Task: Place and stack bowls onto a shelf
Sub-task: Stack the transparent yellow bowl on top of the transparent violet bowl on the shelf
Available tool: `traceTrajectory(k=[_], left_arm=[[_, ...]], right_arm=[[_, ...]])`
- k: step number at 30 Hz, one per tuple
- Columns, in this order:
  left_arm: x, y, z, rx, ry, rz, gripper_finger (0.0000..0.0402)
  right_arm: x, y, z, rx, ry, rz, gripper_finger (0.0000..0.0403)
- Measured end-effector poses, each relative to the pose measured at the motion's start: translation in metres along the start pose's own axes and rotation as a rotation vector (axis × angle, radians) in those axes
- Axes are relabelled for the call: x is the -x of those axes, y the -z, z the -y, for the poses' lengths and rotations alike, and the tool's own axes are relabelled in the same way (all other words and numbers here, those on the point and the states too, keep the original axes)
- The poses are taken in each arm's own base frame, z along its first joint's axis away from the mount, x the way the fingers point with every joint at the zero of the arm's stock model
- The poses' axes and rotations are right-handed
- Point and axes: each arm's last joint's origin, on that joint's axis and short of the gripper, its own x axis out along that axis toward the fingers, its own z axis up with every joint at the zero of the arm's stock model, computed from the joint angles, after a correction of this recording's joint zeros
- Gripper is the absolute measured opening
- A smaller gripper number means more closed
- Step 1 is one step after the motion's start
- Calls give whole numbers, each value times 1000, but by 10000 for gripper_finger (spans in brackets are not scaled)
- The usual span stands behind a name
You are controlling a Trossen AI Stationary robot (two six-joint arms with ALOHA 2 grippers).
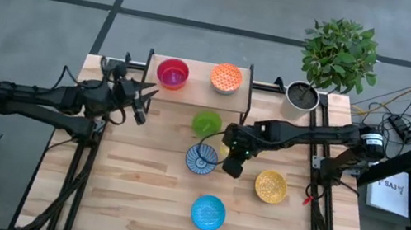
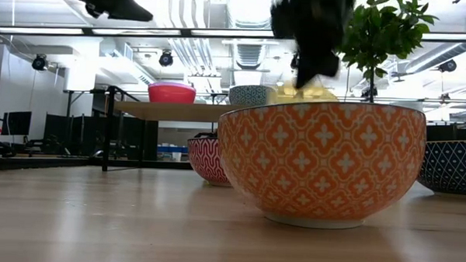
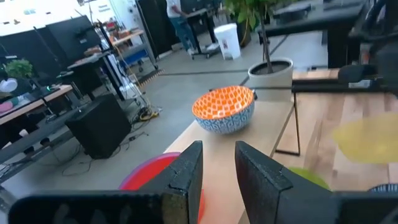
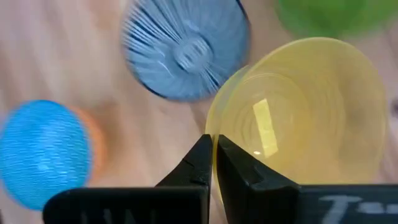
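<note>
Two fingers of my right gripper (image 4: 212, 163) are pinched together on the rim of the yellow bowl (image 4: 298, 118), held over mid-table between the green bowl (image 1: 207, 123) and the blue striped bowl (image 1: 201, 158). My left gripper (image 3: 217, 177) hangs with its fingers slightly apart and empty at the shelf's (image 1: 197, 93) left end. On that shelf I see the red bowl (image 1: 172, 73) and the orange patterned bowl (image 1: 227, 78), while the gold bowl (image 1: 270, 186) and light blue bowl (image 1: 208, 212) sit nearer on the table.

Bowls, shelf, plant and arms, counted from above.
Seven bowls are seen: two on the one shelf (image 1: 196, 95), pink (image 1: 172, 73) and orange-patterned (image 1: 227, 78); five lower down, green (image 1: 206, 123), yellow (image 1: 223, 147), blue-striped (image 1: 200, 159), gold (image 1: 270, 186), light blue (image 1: 208, 212). One potted plant (image 1: 303, 96) and two arms are counted.
</note>
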Motion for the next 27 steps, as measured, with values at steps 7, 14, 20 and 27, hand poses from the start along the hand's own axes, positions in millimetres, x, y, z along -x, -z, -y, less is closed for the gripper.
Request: traceTrajectory(k=[7, 14, 20, 27], left_arm=[[15, 5, -8, 48, 43, 70, 77], [26, 5, -14, 87, 92, 151, 77], [33, 6, -18, 120, 102, 182, 77], [38, 9, -21, 131, 106, 201, 77]], right_arm=[[36, -38, -28, 219, -85, 194, 9], [43, -77, -37, 484, -73, 359, 9], [29, -115, -35, 692, 33, 412, 9], [18, -159, -23, 820, 195, 449, 9]])
